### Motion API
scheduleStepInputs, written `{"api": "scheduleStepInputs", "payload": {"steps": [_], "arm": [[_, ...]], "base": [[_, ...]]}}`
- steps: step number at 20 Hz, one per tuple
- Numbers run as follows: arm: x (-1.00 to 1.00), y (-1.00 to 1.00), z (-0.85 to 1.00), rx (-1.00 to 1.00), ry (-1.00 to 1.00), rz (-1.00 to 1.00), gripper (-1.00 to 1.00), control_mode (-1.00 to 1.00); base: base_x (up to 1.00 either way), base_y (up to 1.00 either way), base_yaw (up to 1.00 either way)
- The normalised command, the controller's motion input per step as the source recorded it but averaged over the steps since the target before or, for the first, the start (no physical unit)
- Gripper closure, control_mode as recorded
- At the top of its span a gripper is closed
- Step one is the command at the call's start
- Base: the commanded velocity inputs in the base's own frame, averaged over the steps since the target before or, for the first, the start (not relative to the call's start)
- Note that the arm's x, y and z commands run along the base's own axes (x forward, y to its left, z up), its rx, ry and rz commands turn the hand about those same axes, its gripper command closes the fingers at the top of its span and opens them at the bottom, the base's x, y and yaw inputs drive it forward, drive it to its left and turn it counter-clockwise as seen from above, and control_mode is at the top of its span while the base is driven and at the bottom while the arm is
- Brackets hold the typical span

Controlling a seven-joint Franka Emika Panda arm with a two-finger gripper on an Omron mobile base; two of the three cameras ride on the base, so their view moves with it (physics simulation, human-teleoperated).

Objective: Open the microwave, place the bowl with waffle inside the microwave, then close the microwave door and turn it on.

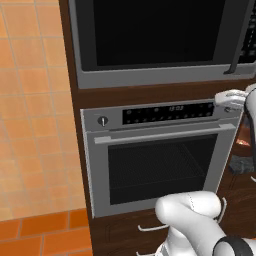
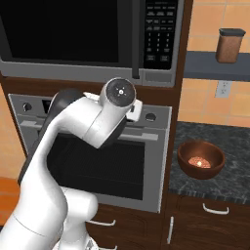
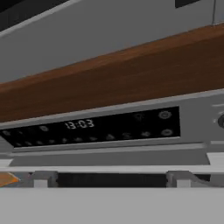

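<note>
The microwave door (image 2: 63, 31) is shut; the end effector (image 3: 111, 178) — seemingly wide open — should be raised to the vertical handle (image 2: 135, 39) at frame top.

You see the microwave (image 2: 93, 39) with a smooth matt grey frame, and the microwave door (image 1: 155, 32) is glossy black glass. Below it, the oven (image 1: 160, 160) looks like brushed silver metal with a dark mesh window. The cabinet (image 3: 113, 78) around both is dark brown wood, satin smooth. At the tabletop's (image 2: 234, 161) front edge, speckled dark stone carries the bowl with waffle (image 2: 200, 159), polished reddish wood.
</note>
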Motion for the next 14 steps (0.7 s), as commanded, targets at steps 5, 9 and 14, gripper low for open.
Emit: {"api": "scheduleStepInputs", "payload": {"steps": [5,9,14], "arm": [[-0.33,-0.47,0.97,0.09,-0.24,0.00,-1.00,-1.00],[-0.01,-0.01,0.62,0.00,-0.02,0.00,-1.00,-1.00],[0.05,-0.03,0.36,0.00,0.06,0.00,-1.00,-1.00]], "base": [[0.00,0.00,0.00],[0.00,0.00,0.00],[0.00,0.00,0.00]]}}
